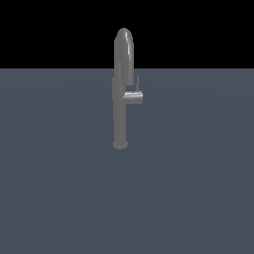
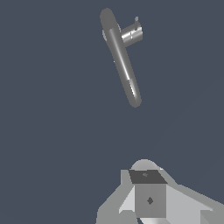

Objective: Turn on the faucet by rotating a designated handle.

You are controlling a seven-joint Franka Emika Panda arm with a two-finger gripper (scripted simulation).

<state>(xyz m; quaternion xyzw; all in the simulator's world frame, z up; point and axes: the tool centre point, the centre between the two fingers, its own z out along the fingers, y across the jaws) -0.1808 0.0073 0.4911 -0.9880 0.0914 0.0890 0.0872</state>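
Faucet [image 1: 120, 94] stands upright at center of exterior view, slightly above mid-frame, on flat grey floor [image 1: 59, 188]. Handle [image 1: 133, 95] juts toward exterior view's right, thin pin pointing up. Gripper [image 2: 148, 197] well apart from faucet [image 2: 121, 57]; finger state: can't tell.

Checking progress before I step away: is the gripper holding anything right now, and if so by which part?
Nothing is held. The gripper is apart from the faucet and its handle.
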